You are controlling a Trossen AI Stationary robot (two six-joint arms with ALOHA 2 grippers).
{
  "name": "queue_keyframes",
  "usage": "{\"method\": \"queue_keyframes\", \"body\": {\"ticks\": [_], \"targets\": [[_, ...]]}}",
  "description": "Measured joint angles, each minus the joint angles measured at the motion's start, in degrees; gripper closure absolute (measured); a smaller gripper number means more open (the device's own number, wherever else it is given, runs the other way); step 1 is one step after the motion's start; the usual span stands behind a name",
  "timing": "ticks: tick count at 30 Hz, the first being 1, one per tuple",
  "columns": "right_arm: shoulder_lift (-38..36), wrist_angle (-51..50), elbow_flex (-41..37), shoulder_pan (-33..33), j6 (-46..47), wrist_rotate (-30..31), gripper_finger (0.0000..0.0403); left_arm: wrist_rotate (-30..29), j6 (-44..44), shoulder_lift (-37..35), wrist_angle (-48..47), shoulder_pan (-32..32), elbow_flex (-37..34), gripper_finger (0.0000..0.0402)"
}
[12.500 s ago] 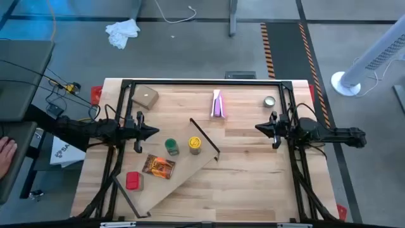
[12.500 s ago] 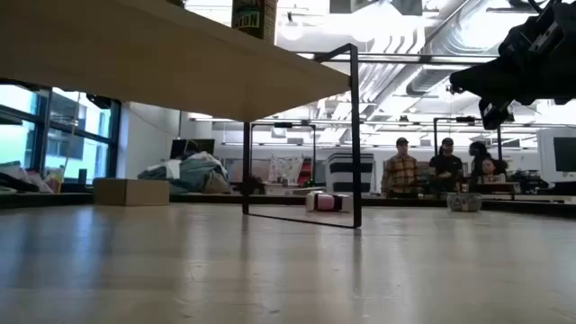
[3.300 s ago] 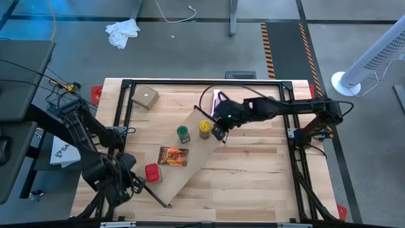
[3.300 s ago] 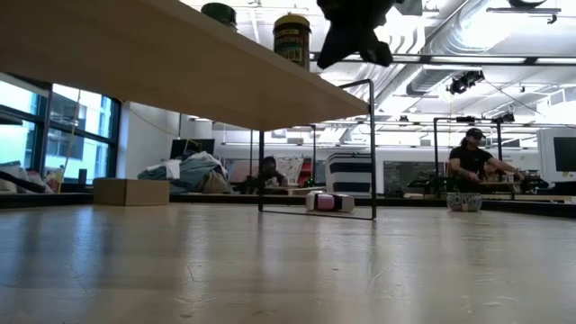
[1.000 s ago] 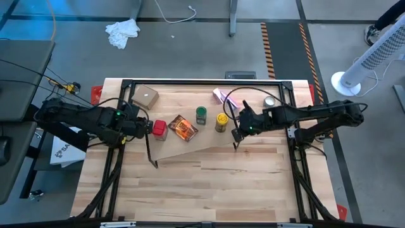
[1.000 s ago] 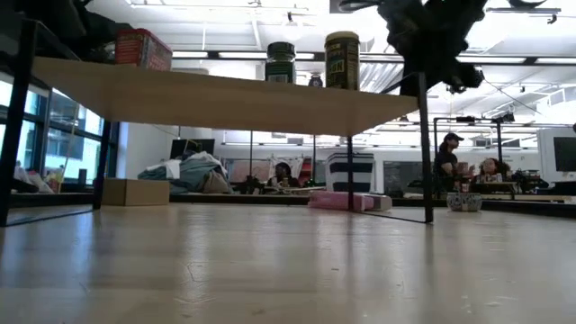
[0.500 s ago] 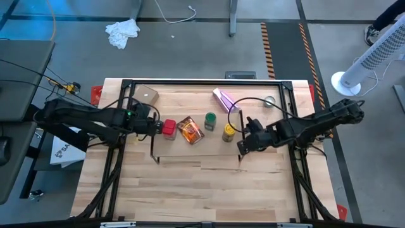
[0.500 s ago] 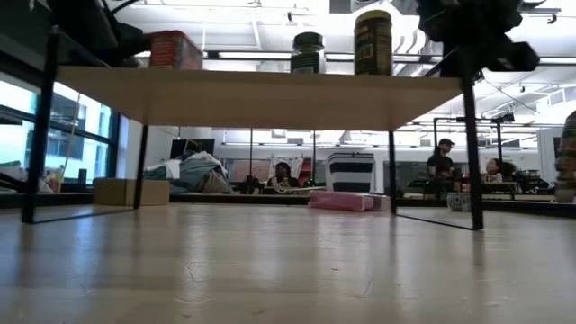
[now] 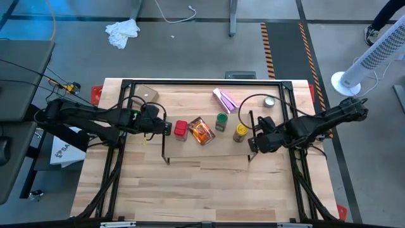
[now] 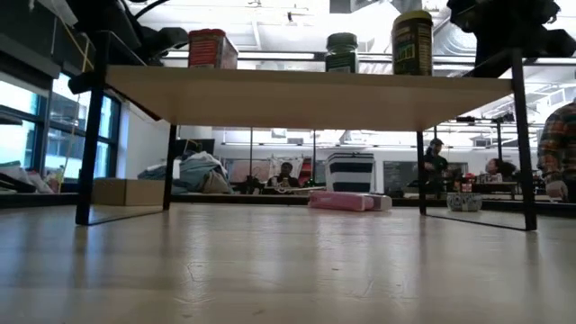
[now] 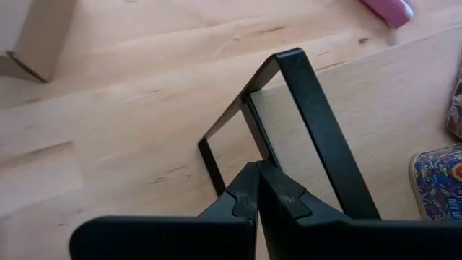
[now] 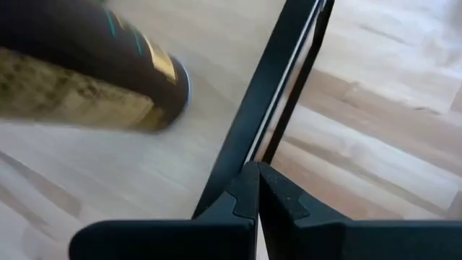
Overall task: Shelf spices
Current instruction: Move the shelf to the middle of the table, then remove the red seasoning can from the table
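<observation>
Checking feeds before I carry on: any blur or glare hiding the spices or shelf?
Right wrist view: yellow jar smeared by blur, shelf frame sharp. Low view: bright ceiling backlight, jars dark but readable. High view: evenly lit, clear.

arms: dark, jointed | cables: black, looping | fingers: black, pointed

From my left wrist cam, the left end effector is pinched closed on the shelf's black frame leg. A cardboard box corner and a pink packet sit on the surface beyond.
</observation>
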Motion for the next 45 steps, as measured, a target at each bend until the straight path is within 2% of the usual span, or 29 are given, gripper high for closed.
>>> {"method": "queue_keyframes", "body": {"ticks": [9, 18, 20, 23, 26, 31, 36, 39, 45], "targets": [[-4.17, -1.25, 0.08, 0.01, -0.01, 1.99, 0.0403, -0.75, 0.65, -0.88, 0.74, -0.02, 0.04, 0.0401], [-6.42, -4.94, 0.09, 0.01, -1.28, 2.57, 0.0403, -4.54, 1.09, -7.13, -1.52, 0.02, 0.09, 0.0402], [-7.39, -4.97, 0.09, 0.01, -1.41, 2.88, 0.0403, -4.51, 3.59, -9.12, -0.39, 0.02, 0.09, 0.0401], [-9.47, -4.97, 0.09, 0.01, -3.31, 2.8, 0.0403, -1.61, 12.74, -12.36, 6.69, -0.04, 0.09, 0.0394], [-12.0, -5.02, 0.09, -0.12, -4.81, 2.38, 0.0403, 3.61, 20.0, -15.28, 16.47, -0.09, 0.09, 0.0368], [-15.64, -4.16, 0.09, -0.12, -5.23, 6.02, 0.0403, 10.44, 23.01, -17.0, 33.7, -0.09, 0.52, 0.0292], [-17.49, -1.75, 0.09, -0.12, -7.23, 7.18, 0.0403, 19.64, 22.39, -12.93, 35.48, -0.3, 6.95, 0.0202], [-17.44, 0.69, 0.09, -0.12, -9.11, 7.3, 0.0403, 21.35, 25.25, -9.71, 39.99, -1.06, 12.27, 0.0158], [-17.37, 3.48, 0.09, -0.12, -8.48, 7.62, 0.0403, 22.5, 36.84, -5.19, 42.98, -1.24, 24.62, 0.0118]]}}
